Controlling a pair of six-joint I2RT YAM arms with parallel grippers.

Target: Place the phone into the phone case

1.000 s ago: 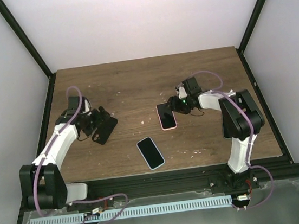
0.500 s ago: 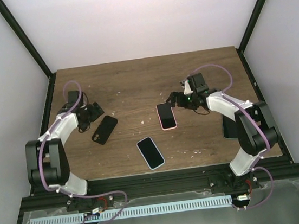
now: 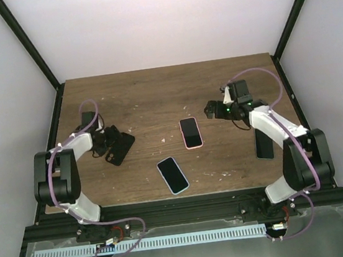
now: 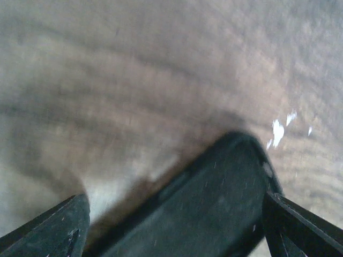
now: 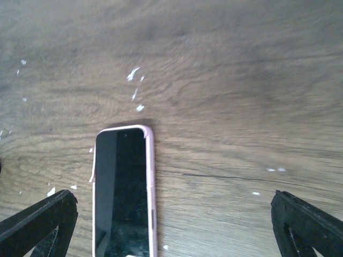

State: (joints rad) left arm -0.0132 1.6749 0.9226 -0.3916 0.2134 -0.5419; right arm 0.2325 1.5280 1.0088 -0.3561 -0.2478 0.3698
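Note:
A phone with a dark screen sits in a pink case [image 3: 191, 132] mid-table; in the right wrist view [image 5: 123, 187] the case lip stands off a little at its left edge. My right gripper [image 3: 210, 109] is open and empty just right of it [image 5: 171, 230]. A matte black case or phone [image 3: 121, 148] lies at the left. My left gripper [image 3: 106, 140] is open, its fingers either side of that black slab's end [image 4: 214, 209]; the view is blurred. A light-rimmed phone [image 3: 173, 175] lies screen up near the front.
Another black phone [image 3: 263, 145] lies by the right arm's forearm. The black frame rail [image 3: 187, 202] runs along the table's front edge. White walls enclose the sides and back.
My right gripper has drawn back to the right, off the pink-cased phone. My left gripper came down to the black slab's end.

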